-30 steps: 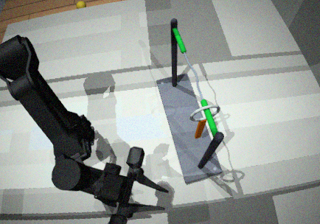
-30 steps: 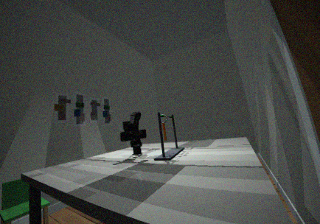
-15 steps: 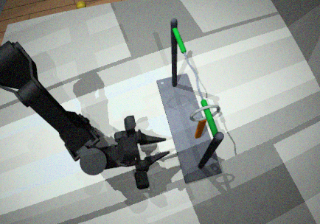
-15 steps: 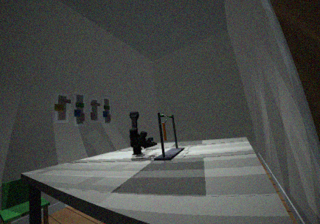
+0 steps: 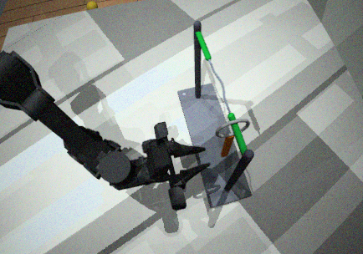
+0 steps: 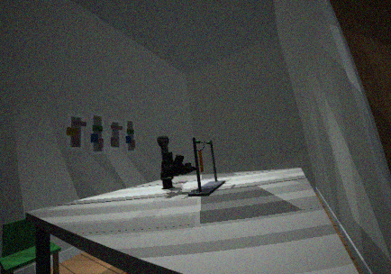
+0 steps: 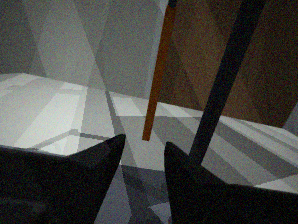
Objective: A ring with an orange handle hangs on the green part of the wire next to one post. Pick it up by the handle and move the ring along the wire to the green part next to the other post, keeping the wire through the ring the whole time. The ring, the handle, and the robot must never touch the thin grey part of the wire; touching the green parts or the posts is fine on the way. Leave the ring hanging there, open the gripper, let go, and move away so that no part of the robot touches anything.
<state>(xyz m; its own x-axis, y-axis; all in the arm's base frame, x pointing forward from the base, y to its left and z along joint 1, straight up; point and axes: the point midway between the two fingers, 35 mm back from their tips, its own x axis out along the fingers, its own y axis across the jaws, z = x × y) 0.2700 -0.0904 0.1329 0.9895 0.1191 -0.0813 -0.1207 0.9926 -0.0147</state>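
Top view gives the clearest read. Jaws (image 5: 204, 157) stand partly open with nothing between them, tips pointing toward the orange handle (image 5: 227, 145) but apart from it, over the near edge of the grey base plate (image 5: 201, 119). The ring (image 5: 232, 129) is a pale grey loop encircling the green wire section (image 5: 237, 133) beside the nearer post (image 5: 239, 170); the handle hangs below it as a short, narrow orange bar. The far post (image 5: 197, 61) carries its own green section (image 5: 203, 45), and the thin grey wire (image 5: 219, 83) sags between the two green parts. Whether the ring rests on the green section or only surrounds it, I cannot tell from this angle.

Wrist view: both dark fingertips fill the lower edge, their bases cut off. The handle (image 7: 158, 75) runs as a long orange strip whose top leaves the frame, so the ring is out of view. A dark post (image 7: 220, 85) stands to its right, also cut off at the top. Picture is dim and grainy.

Exterior view: arm (image 6: 170, 164) and wire stand (image 6: 204, 166) are small and far off on the striped counter (image 6: 234, 232); the handle is a faint orange fleck, the ring a small pale loop above it, the grey wire not resolvable.
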